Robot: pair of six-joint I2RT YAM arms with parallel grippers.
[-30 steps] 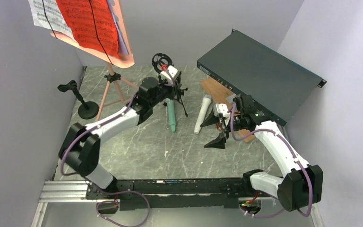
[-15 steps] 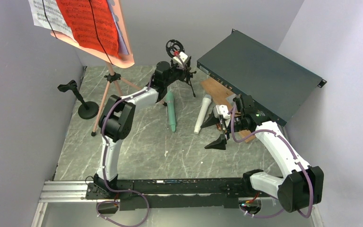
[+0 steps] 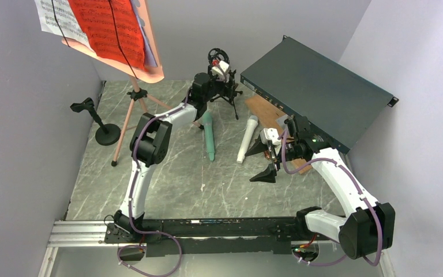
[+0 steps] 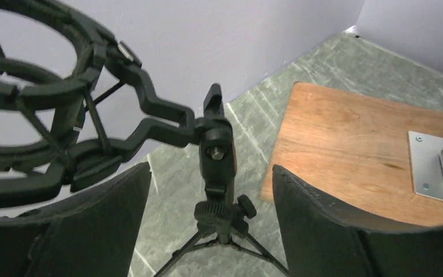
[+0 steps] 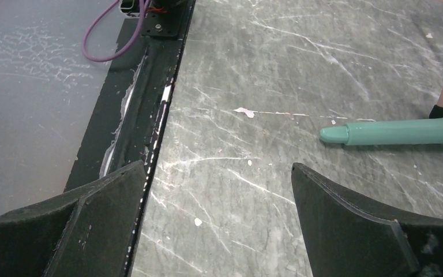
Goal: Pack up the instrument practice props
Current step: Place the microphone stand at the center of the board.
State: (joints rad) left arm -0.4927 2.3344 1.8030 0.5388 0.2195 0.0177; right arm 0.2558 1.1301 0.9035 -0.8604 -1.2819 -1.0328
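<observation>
A black ring-shaped microphone mount (image 4: 217,151) on small tripod legs stands at the back of the table next to the wooden board (image 4: 369,144). My left gripper (image 4: 210,170) is open around its stem, and neither finger touches it. From above, the left gripper (image 3: 225,79) is by the mount (image 3: 219,57). The green microphone (image 3: 209,137) and white microphone (image 3: 247,138) lie mid-table. My right gripper (image 3: 265,161) hangs open and empty to the right of them; its wrist view shows the green microphone's tip (image 5: 392,131). The pink tripod (image 3: 131,109) holds white and red sheet-music pages (image 3: 107,29). A second black mount (image 3: 95,118) stands far left.
The large dark green box (image 3: 317,95) lies tilted at the back right, over part of the wooden board (image 3: 262,109). Walls close in the table on the left, back and right. The arms' black base rail (image 5: 150,98) runs along the near edge.
My left arm carried the ring mount back and to the right, next to the box, and its jaws have opened off the stem. The right arm has not moved.
</observation>
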